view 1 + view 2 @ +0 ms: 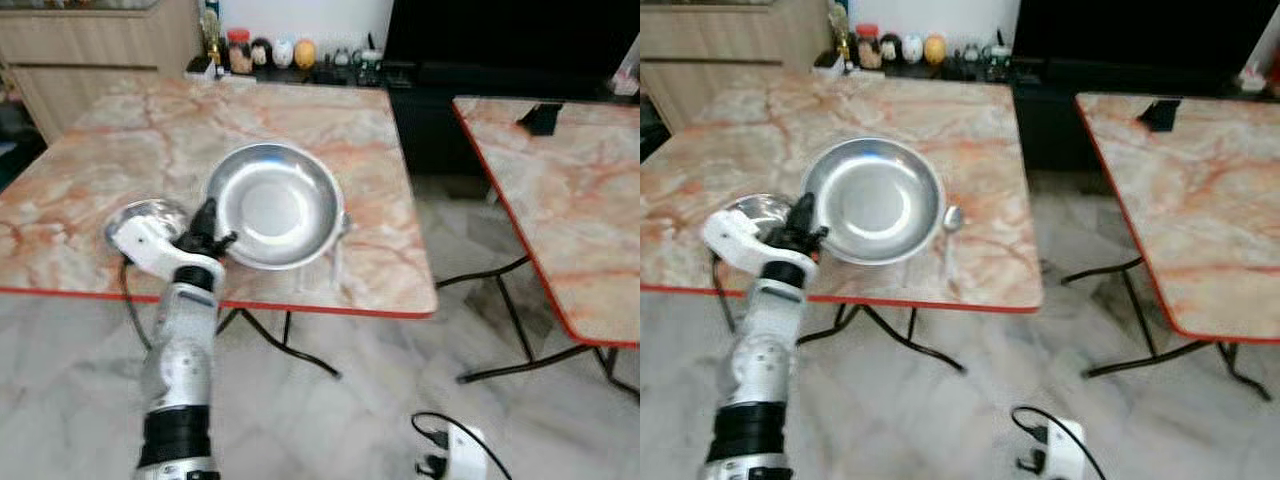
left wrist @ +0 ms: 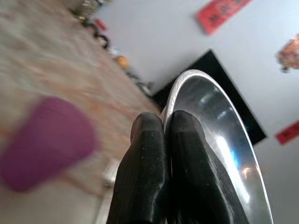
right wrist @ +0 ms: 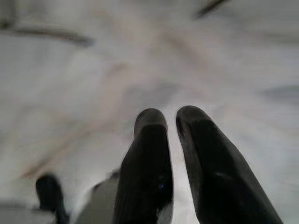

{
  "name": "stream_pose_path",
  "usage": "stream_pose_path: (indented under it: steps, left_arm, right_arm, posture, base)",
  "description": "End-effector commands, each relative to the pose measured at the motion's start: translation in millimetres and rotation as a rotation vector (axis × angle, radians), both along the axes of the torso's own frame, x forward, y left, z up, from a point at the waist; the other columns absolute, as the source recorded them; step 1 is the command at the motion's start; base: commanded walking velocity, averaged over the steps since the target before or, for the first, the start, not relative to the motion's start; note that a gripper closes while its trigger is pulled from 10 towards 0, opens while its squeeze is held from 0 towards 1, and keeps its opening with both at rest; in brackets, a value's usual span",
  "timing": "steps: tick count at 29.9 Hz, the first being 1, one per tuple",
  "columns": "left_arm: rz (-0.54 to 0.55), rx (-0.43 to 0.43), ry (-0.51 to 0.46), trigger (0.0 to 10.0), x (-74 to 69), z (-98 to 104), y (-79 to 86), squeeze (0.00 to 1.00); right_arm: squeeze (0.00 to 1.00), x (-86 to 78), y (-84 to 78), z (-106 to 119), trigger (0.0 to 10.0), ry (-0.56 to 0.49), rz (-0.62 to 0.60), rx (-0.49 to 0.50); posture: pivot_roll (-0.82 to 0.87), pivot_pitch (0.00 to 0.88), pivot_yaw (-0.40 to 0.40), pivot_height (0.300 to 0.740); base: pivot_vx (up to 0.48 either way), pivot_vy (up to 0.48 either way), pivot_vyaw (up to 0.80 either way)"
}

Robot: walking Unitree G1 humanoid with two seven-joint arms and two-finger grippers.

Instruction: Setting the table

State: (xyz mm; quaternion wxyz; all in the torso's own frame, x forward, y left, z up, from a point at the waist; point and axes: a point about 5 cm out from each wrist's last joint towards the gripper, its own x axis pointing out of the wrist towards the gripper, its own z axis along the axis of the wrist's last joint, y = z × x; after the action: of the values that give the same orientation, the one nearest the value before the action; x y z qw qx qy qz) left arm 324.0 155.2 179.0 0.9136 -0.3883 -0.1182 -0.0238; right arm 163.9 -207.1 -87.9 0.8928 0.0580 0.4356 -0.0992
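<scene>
Left pincer (image 1: 212,238) pinching plate (image 1: 272,204) rim, spoon (image 1: 338,245) beside, perhaps bowl (image 1: 148,215) behind

left end effector (image 2: 164,135): both black fingers (image 2: 145,168) pressed together on the rim of the steel plate (image 2: 219,135) | blurred purple shape (image 2: 44,140) beside the fingers | marbled surface (image 2: 51,65) beyond | small jars (image 2: 112,49) far past the fingertips
</scene>
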Motion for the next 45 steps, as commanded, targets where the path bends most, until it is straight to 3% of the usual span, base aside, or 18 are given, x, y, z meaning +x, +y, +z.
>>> stream_pose_path:
  steps: [1, 29, 34, 45]
  left_arm:
    - [0.013, 0.003, -0.028, 10.0, -1.1, 7.0, 6.7, 0.0]
    - [-0.008, 0.019, -0.014, 10.0, -1.2, 4.4, 3.2, 0.0]
    - [-0.012, 0.019, -0.011, 10.0, -1.2, 3.6, 2.2, 0.0]
    - [-0.018, 0.022, -0.006, 10.0, -1.8, 2.5, 1.4, 0.0]
  right_arm:
    - [0.0, 0.1, 9.6, -1.4, 10.0, -0.005, -0.001, 0.033]
    - [0.0, -1.7, 10.1, -2.2, 10.0, 0.005, 0.029, 0.009]
    - [0.0, -1.0, 11.3, -2.0, 10.0, 0.0, 0.029, 0.01]
    - [0.0, -1.3, 13.7, -2.4, 10.0, 0.0, 0.013, 0.02]
  posture:
    - [0.06, 0.0, -0.06, 0.74]
    - [0.05, 0.0, -0.049, 0.74]
    - [0.04, 0.0, -0.048, 0.74]
    - [0.04, 0.0, -0.046, 0.74]
  base:
    - [0.0, -0.379, 0.0]
    - [0.0, -0.378, 0.0]
    - [0.0, -0.375, 0.69]
    - [0.0, -0.374, 0.0]
